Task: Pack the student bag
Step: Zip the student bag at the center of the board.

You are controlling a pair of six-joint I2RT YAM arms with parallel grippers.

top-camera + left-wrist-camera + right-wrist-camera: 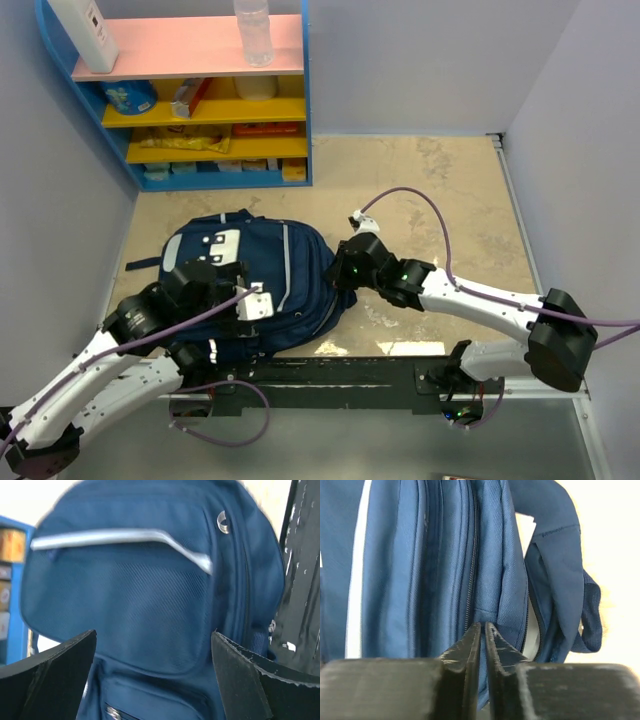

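- You are looking at the bag (290, 270) lying flat on the table (430, 200), in the left part of the near half, with its rounded top pointing to the right and its front face turned up.
- In the left wrist view the bag (150, 605) is filling almost the whole picture, with a grey stripe (120, 536) running across its upper pocket and a small metal stud (222, 521) showing near the top right.
- In the right wrist view you are seeing the bag (395, 570) from its side, with a zipper (472, 555) running down between the folds and a strap (560, 555) hanging loose to the right.
- Your left gripper (245, 295) is hovering over the near left part of the bag, close to the white patch.
- The left gripper (155, 677) is standing released, with its two fingers spread wide to either side of the front pocket and nothing between them.
- Your right gripper (338, 272) is reaching in at the bag's right edge.
- The right gripper (483, 632) is standing clenched, its fingers drawn almost together with only a thin slit left, and the tips are meeting the fabric fold just beside the zipper; you cannot tell whether any fabric is pinched in that slit.
- A shelf (305, 90) is standing at the back left, well apart from the bag, with a bottle (253, 30) sitting on its top board.
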